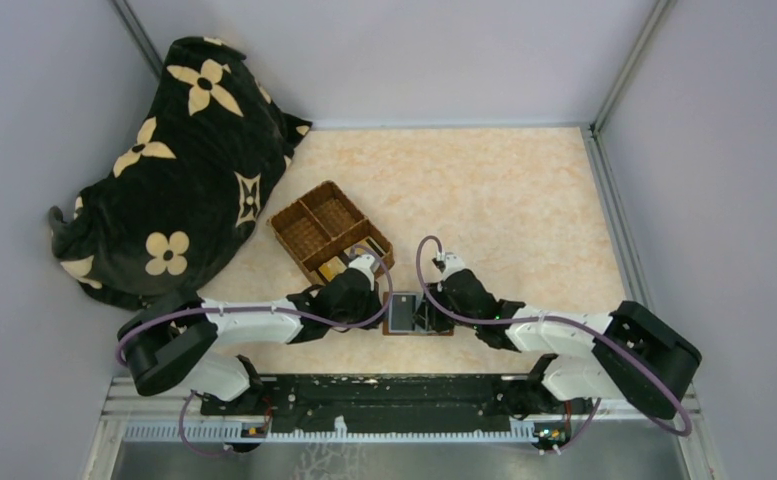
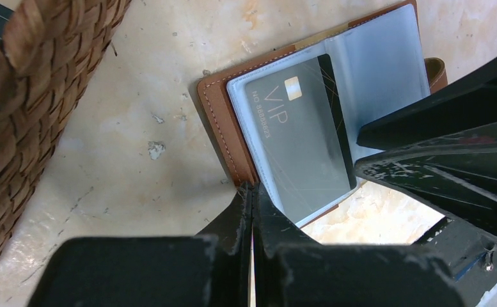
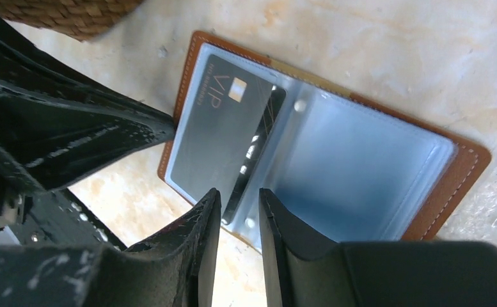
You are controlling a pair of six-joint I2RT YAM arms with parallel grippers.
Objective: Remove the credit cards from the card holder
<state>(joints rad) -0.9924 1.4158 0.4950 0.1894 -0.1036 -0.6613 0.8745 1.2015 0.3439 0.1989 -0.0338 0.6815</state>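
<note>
Card holder (image 1: 404,312): lies open on the worktop, close to the middle of its near edge, between the two hands.
Basket (image 1: 331,232): just left of the holder and farther back, apart from it.
Left hand (image 2: 252,192): jaws closed together, tips pinching the holder's left leather border, just beside the card.
Card (image 2: 297,141): one grey card in the left clear sleeve, its long axis running from near edge to far edge.
Right hand (image 3: 239,195): jaws a narrow gap apart, holding nothing; tips sit at the card's near corner by the spine.
Nearer hand: the right, probably; the card stretches away from its tips.
Sleeve mouth: cannot tell which side.
</note>
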